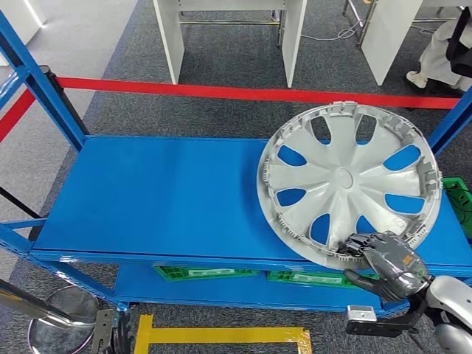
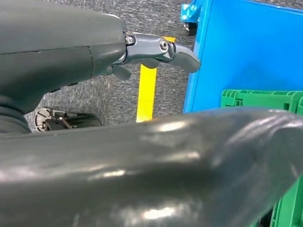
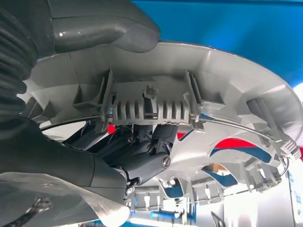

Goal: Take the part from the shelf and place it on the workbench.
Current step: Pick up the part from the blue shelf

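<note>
One wheel cover (image 1: 348, 181) on blue shelf (image 1: 155, 195); right hand (image 1: 386, 254) grips near rim. Lift level, w/o snagging clips. Left hand (image 2: 157, 49) prob. empty, fingers apart.

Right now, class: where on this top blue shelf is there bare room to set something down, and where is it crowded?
Free: the blue shelf from its left upright across to the wheel cover. Crowded: the right end, where the cover lies and the right hand grips its near rim.

Silver-grey hubcap (image 1: 348, 181) on a bright blue shelf (image 1: 155, 195), red tape (image 1: 251, 93) behind
</note>
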